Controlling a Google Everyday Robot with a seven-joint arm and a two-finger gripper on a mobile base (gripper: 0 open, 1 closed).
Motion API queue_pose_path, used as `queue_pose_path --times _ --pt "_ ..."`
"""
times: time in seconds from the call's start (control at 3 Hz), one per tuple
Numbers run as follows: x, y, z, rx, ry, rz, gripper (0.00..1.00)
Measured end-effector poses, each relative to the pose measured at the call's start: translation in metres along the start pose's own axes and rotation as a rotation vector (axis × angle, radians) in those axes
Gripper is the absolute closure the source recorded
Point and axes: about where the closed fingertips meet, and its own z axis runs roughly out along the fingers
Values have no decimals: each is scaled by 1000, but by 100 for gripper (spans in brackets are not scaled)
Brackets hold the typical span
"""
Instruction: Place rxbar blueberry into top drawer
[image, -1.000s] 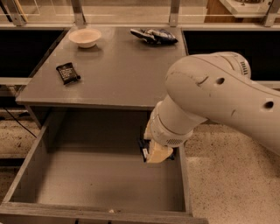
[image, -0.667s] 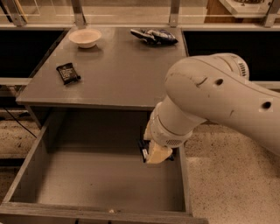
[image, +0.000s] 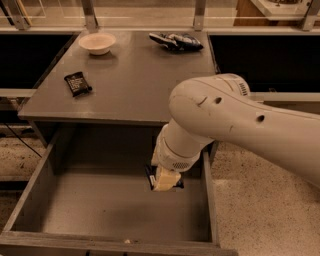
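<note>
- upper left: a black packet lies on the cabinet top, with a pale bowl behind it
- bottom of the frame: the top drawer is pulled open
- centre, inside the drawer near its right wall: the gripper is clamped on the rxbar blueberry
- top centre: a crumpled bag
- right: the white arm

No text is legible: the pale print on the black packet on the tabletop cannot be read. The gripper hangs inside the open drawer.
</note>
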Motion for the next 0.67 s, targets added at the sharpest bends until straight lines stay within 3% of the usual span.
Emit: queue_pose_path --times 0.33,0.67 --pt "-14 -4 37 -62 -14 -21 100" --pt "-14 -4 37 -62 -14 -21 100"
